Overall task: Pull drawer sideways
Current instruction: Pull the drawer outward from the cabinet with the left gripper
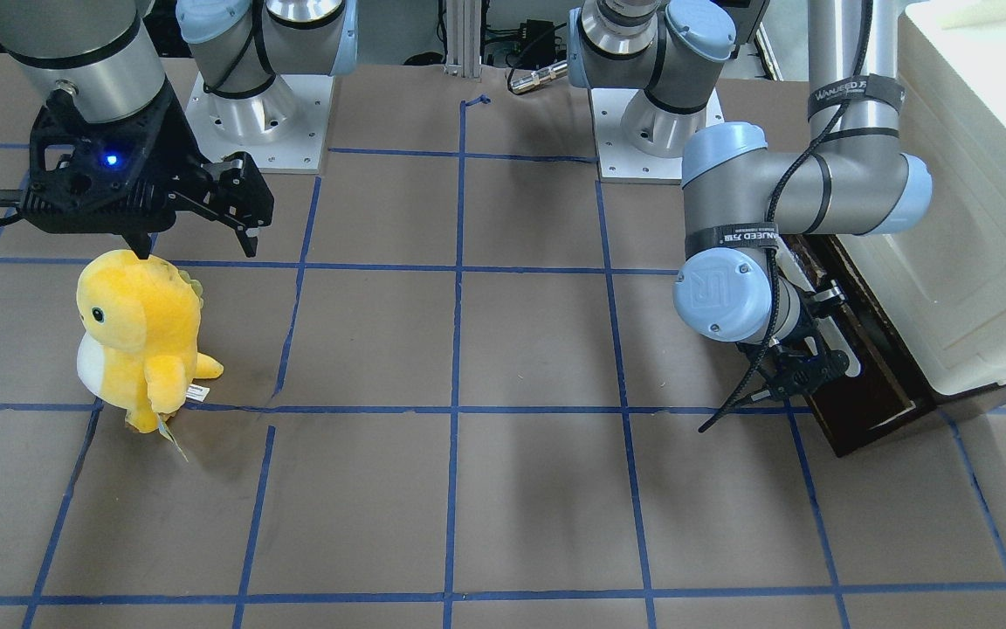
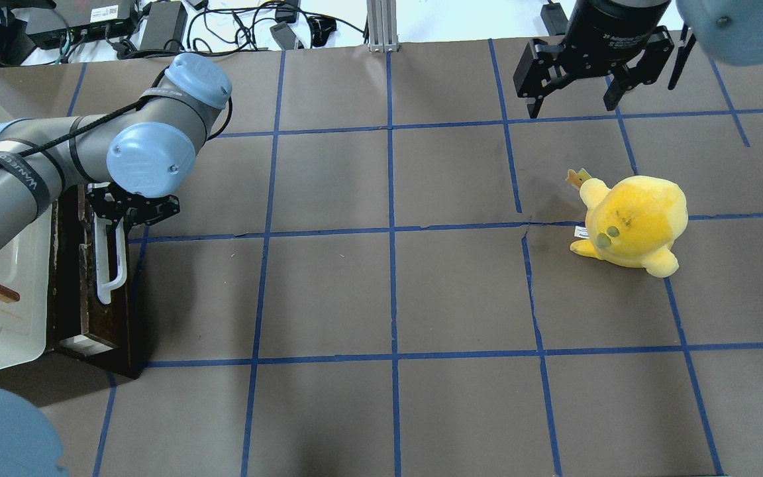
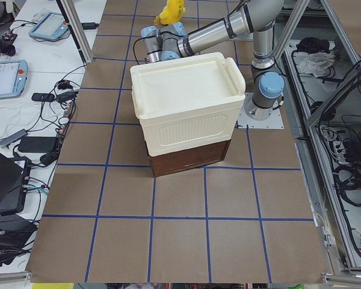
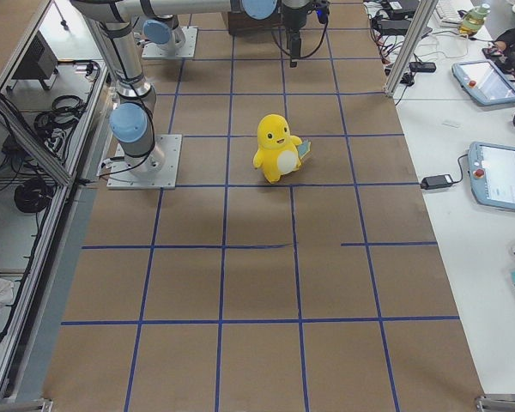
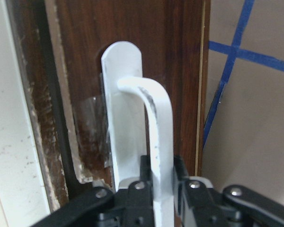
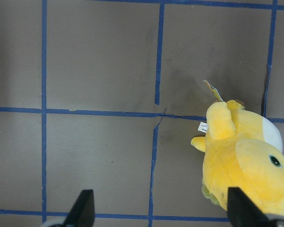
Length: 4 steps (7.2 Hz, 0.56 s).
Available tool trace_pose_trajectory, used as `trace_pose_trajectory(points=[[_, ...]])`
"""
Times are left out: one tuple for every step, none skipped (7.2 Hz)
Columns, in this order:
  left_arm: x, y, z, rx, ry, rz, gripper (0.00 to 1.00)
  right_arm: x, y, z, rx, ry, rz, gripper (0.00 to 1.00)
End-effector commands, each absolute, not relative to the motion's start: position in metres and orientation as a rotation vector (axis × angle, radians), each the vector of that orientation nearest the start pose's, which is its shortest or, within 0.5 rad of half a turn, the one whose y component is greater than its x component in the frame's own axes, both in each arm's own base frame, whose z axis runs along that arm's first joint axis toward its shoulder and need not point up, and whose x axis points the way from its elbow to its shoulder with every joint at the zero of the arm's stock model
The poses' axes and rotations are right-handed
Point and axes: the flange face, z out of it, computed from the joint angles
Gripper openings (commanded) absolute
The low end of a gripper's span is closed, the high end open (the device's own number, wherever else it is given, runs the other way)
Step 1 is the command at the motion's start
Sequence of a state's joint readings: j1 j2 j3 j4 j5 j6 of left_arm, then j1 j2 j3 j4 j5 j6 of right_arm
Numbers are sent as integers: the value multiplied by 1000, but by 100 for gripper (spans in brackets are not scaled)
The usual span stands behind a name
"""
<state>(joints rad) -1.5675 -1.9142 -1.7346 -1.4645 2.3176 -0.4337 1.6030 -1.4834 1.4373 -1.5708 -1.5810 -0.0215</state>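
The dark brown drawer [image 2: 83, 291] sits under a cream-white box at the table's left end and sticks out a little from under it. It also shows in the front view [image 1: 870, 393]. Its long white bar handle [image 2: 115, 262] runs along the front panel. My left gripper [image 2: 131, 211] is at one end of the handle. In the left wrist view its fingers [image 5: 184, 187] are closed around the white bar [image 5: 158, 137]. My right gripper [image 2: 573, 99] hangs open and empty above the table, far from the drawer.
The cream-white box [image 3: 186, 102] covers the drawer's top. A yellow plush toy [image 2: 633, 222] stands on the right half of the table, just below my right gripper [image 1: 197, 240]. Blue tape lines mark a grid on the brown table.
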Motion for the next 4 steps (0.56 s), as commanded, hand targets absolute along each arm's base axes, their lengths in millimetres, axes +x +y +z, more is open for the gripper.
trace_pose_trajectory(points=[[-67,-550,267,-323,2306,273,0,149,-529,509,-84,3149,-73,100],[-67,-551,267,-324,2306,272,0,149,-529,509,-84,3149,-73,100],[-67,-550,268,-322,2303,270,0,149,-529,509,-87,3150,-73,100],[-66,-547,274,-313,2297,283,0,149,-529,509,-84,3149,-73,100]])
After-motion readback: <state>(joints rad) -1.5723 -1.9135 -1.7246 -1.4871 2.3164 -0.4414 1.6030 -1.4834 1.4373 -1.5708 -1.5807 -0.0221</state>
